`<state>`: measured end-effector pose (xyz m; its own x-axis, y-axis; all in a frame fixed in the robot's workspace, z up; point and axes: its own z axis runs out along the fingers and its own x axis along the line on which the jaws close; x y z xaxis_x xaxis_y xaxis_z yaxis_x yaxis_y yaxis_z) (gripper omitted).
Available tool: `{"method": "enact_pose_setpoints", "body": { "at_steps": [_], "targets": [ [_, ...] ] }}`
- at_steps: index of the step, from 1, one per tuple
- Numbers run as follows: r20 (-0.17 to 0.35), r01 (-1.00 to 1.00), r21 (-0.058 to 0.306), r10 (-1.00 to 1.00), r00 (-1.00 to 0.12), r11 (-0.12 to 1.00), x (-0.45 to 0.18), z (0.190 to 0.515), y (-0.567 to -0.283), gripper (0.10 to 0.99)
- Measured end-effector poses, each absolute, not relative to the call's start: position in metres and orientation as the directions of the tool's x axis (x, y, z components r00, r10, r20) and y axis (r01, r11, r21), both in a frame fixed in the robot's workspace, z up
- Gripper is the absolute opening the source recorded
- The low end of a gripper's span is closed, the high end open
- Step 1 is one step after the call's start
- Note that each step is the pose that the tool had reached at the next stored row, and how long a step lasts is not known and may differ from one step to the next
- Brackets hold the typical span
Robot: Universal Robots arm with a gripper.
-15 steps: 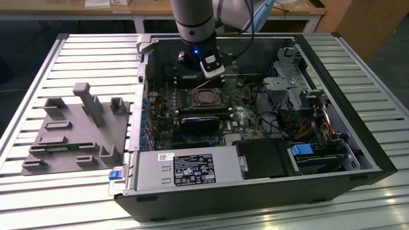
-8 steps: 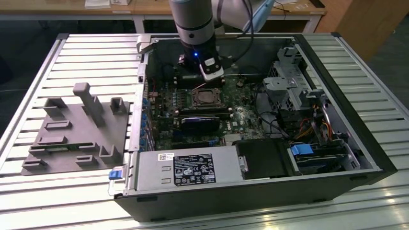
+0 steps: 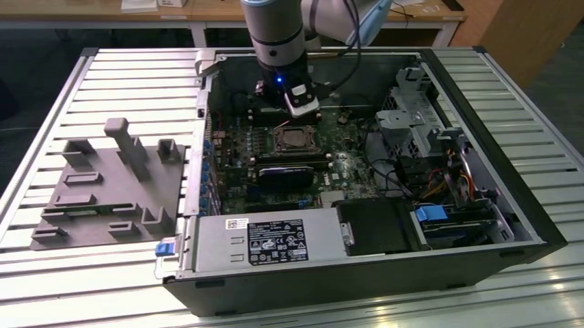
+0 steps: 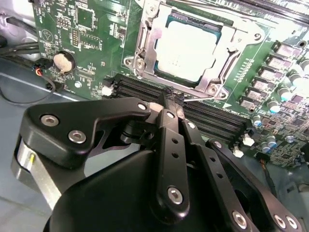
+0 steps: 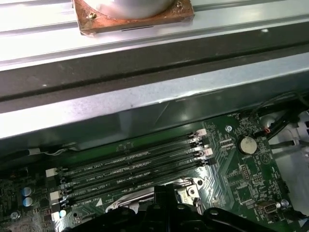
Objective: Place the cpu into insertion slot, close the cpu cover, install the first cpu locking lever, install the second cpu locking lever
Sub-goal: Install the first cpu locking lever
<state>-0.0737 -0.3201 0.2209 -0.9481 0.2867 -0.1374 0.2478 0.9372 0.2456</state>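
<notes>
The pincer [image 4: 170,100] is seen closed over the memory slots [image 4: 140,89], beside the cpu [image 4: 190,46] under its cpu cover [image 4: 231,48]; a lever wire [image 4: 205,96] is possibly gripped.

You have the cpu [image 4: 190,46] lying flat in the insertion slot [image 4: 137,60], its silver-grey top facing up, just ahead of the gripper [image 4: 171,100] tips. The cpu cover [image 4: 231,46], a thin silvery frame, lies down over it, and the chip's top shows through its square window. A thin metal locking lever [image 4: 207,96] runs low along the slot edge nearest the tips. You cannot tell whether lever and tips touch. In the exterior view the cpu [image 3: 294,139] sits level in the board, close under the gripper [image 3: 301,106].
</notes>
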Motion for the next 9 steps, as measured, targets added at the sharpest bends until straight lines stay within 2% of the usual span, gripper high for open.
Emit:
{"method": "enact_pose_setpoints", "body": {
  "at_steps": [9],
  "targets": [
    [-0.138,0.249,0.242,0.287,-0.948,0.938,-0.0729,0.2174,-0.3123,0.106]
  ]
}}
